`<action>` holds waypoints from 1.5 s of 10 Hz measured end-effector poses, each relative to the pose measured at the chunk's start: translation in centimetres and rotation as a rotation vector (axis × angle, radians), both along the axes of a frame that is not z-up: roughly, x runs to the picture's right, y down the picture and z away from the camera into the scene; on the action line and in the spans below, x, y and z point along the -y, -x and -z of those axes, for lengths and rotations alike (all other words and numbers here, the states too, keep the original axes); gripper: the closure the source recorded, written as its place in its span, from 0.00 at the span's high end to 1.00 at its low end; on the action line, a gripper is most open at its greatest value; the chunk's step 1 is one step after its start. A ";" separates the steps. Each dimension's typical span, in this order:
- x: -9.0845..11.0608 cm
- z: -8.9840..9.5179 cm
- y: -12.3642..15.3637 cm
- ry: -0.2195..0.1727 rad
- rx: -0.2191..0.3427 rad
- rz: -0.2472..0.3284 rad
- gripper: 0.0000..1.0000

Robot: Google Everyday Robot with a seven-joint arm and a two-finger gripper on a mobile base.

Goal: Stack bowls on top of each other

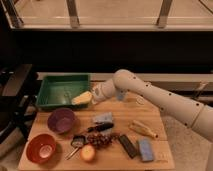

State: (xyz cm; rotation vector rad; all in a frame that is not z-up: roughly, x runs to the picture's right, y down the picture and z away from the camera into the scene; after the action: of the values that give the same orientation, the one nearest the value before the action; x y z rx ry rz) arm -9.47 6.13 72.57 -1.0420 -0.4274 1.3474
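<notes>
The purple bowl [62, 120] sits upright on the wooden table [155, 120] at the left. The red-orange bowl [41, 148], paler inside, stands at the table's front left corner, apart from the purple one. My gripper [91, 97] hangs at the end of the white arm, over the right edge of the green bin, above and to the right of the purple bowl. Its pale yellow fingers are right at its tip.
A rectangular green bin [61, 90] stands at the back left. In the table's middle lie a grey packet [103, 118], dark grapes [104, 140], an orange fruit [88, 152], a metal scoop [77, 142], a dark bar [128, 145], a blue sponge [146, 149] and a yellowish item [141, 129].
</notes>
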 end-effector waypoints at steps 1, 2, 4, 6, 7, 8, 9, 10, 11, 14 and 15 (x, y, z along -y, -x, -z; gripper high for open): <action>0.0 0.0 0.0 0.000 0.000 0.000 0.80; 0.0 0.0 0.0 0.000 0.000 0.000 0.80; 0.0 0.0 0.0 0.000 0.000 0.000 0.80; 0.1 -0.3 0.0 0.000 -0.006 0.012 0.80; 0.3 -0.9 0.5 0.006 -0.013 0.027 0.80; 0.2 -1.7 1.2 0.018 -0.020 0.041 0.80; -0.6 -3.3 2.2 0.037 -0.030 0.062 0.80; -1.5 -4.7 2.8 0.045 -0.043 0.080 0.80; -2.4 -5.9 3.7 0.050 -0.050 0.100 0.80; -5.4 -9.9 6.4 0.094 -0.073 0.174 0.80; -6.2 -10.8 7.3 0.113 -0.080 0.197 0.80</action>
State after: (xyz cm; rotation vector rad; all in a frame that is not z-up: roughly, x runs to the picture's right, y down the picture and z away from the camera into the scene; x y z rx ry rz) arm -16.78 12.32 83.39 -1.0896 -0.1847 1.2429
